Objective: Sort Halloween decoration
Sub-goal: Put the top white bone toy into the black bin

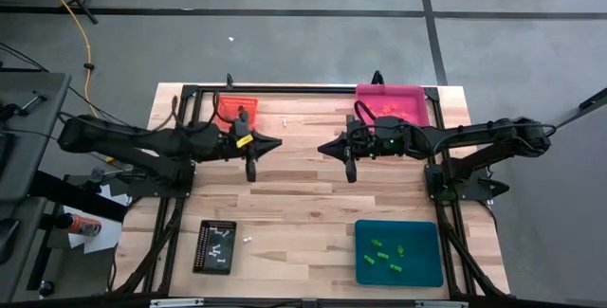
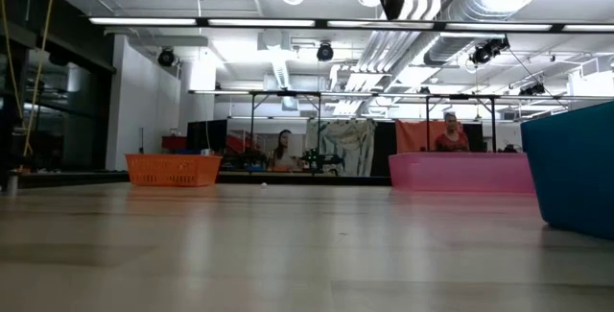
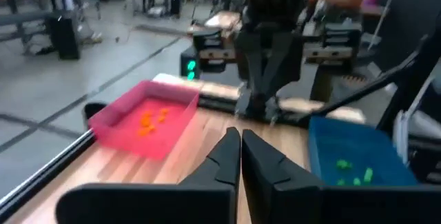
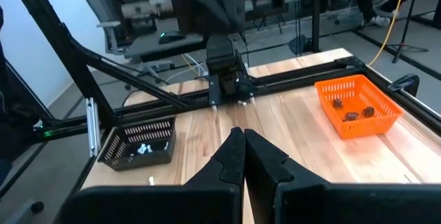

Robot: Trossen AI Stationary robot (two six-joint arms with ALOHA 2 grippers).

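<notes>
Trinkets (image 1: 386, 254) lie sorted in your trays; left gripper (image 1: 277, 142) and right gripper (image 1: 322, 147) are pressed together, empty.

Premises: a robotics lab or test hall, industrial in fit-out. A polished concrete floor (image 1: 313, 47) marked with dark tape lines (image 1: 429, 14) surrounds a wooden tabletop (image 1: 303, 194) fitted with a black metal frame (image 1: 285, 89). A yellow cable (image 1: 71, 9) trails across the floor. Overhead, exposed ducts (image 2: 460, 5) and strip lights (image 2: 192, 21) run below an open ceiling. Further rigs on black frames (image 2: 288, 120) stand in the background, with people (image 2: 449, 132) seated among them (two visible). An office chair (image 4: 114, 7) stands beyond the table.
</notes>
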